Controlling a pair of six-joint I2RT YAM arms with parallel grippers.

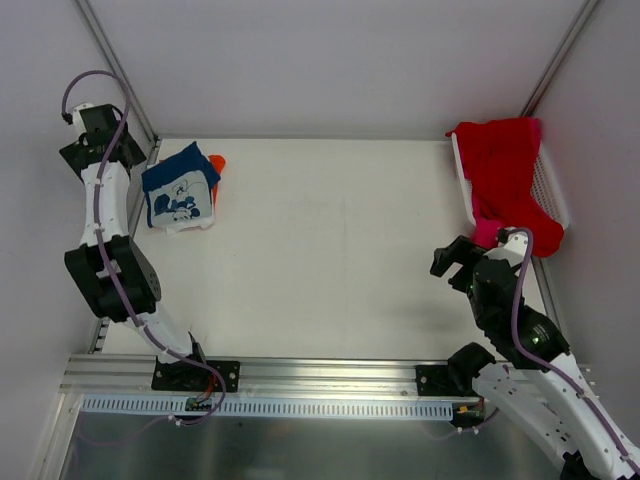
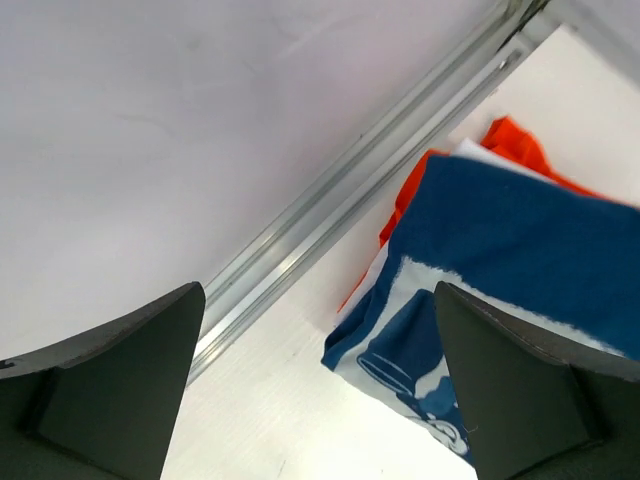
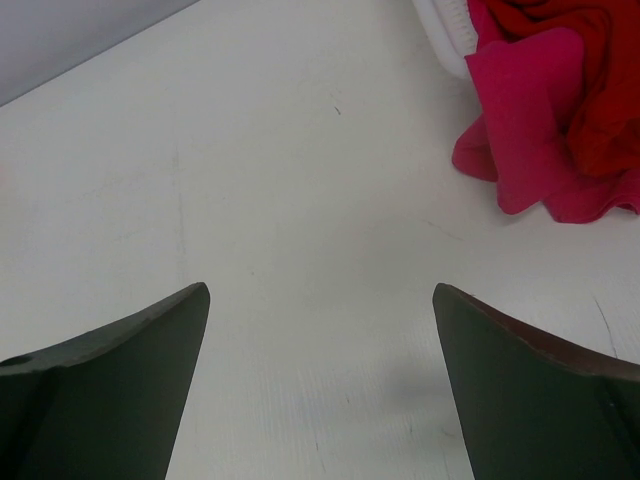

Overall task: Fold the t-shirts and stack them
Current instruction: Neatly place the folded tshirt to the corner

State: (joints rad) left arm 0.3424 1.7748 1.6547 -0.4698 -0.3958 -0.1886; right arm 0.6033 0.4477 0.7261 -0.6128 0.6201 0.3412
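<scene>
Here the left gripper (image 2: 320, 385) hangs with its fingers (image 2: 110, 390) spread wide and nothing between them. It sits over the far left corner of the white counter (image 1: 330, 250), close to the wall. Its wrist view looks past the dark fingertips at a folded navy blue t-shirt (image 2: 520, 240) lying just ahead, apart from the fingers.

Seen from above, that navy blue t-shirt (image 1: 180, 188) is a compact folded square with a white graphic print facing up. It rests on top of a small pile. An orange t-shirt (image 1: 217, 162) peeks out at the pile's far right edge, and a thin strip of a white t-shirt (image 2: 478, 152) shows between the navy and the orange. The pile lies beside the aluminium rail (image 2: 370, 170) that runs along the counter's left edge, near it but not on it.

The right gripper (image 3: 320, 385) is likewise wide open and empty, hovering over bare counter on the right side, near the front. Ahead of it and to its right, a pink t-shirt (image 3: 530, 120) spills in loose folds from the white mesh basket (image 1: 552, 185) onto the counter. A red t-shirt (image 1: 500, 155) lies crumpled over the basket, covering most of it and draping over the near rim above the pink one. Neither of these two is folded, and the right fingers (image 3: 110, 390) stand apart from both.
</scene>
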